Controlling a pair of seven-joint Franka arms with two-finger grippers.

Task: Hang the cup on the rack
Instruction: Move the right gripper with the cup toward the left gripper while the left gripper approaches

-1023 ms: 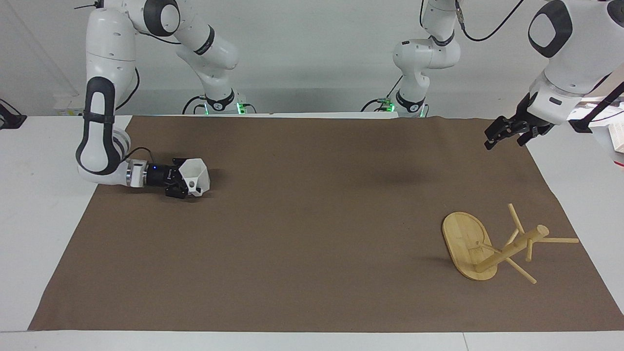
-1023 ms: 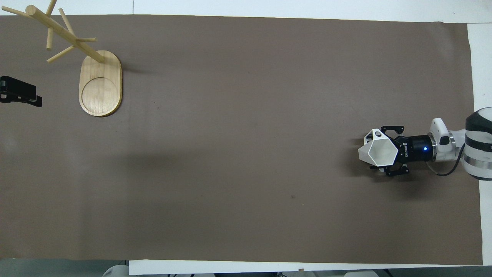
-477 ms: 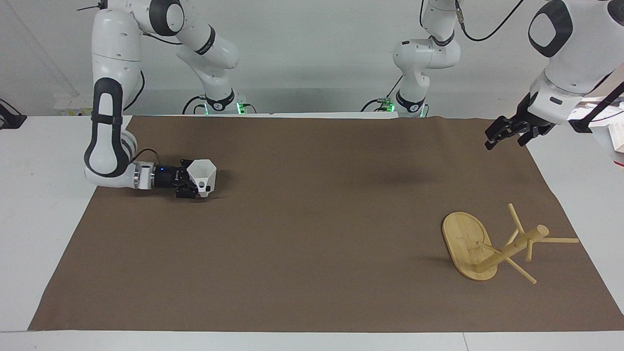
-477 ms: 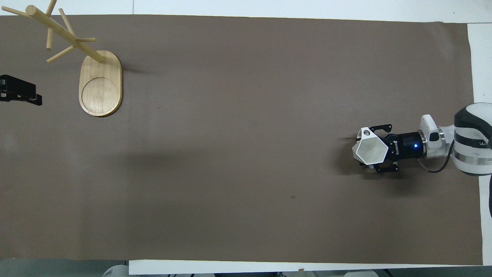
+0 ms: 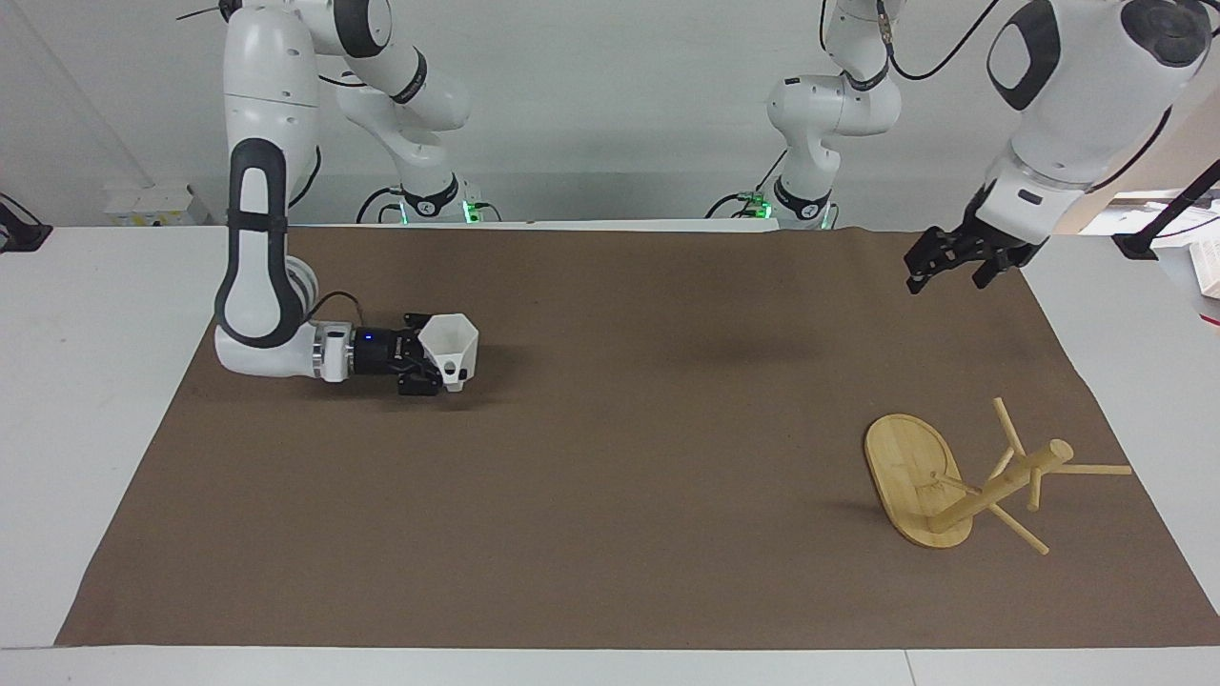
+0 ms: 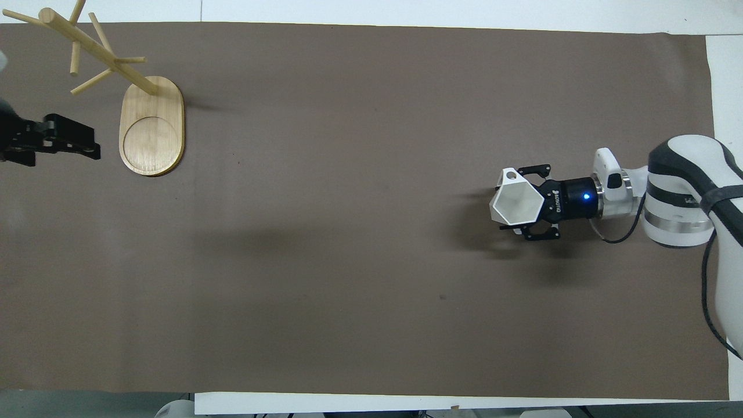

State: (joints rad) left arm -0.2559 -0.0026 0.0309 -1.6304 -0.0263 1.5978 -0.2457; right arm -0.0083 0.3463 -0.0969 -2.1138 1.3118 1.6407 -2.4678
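Cup carried at the right arm's end of the counter, rack well apart at the left arm's end.

In the facing view, the cup (image 5: pixel 452 348) is pinched upright by the right gripper (image 5: pixel 426 367), just above the brown mat (image 5: pixel 610 534); a shallow hold could let it tilt or slip on the long carry. The left gripper (image 5: pixel 939 272), fingers spread, hangs empty.

In the overhead view, the rack (image 6: pixel 152 125) stands with thin pegs; a bump from the cup (image 6: pixel 516 203) might shift it, or the handle could miss a peg.
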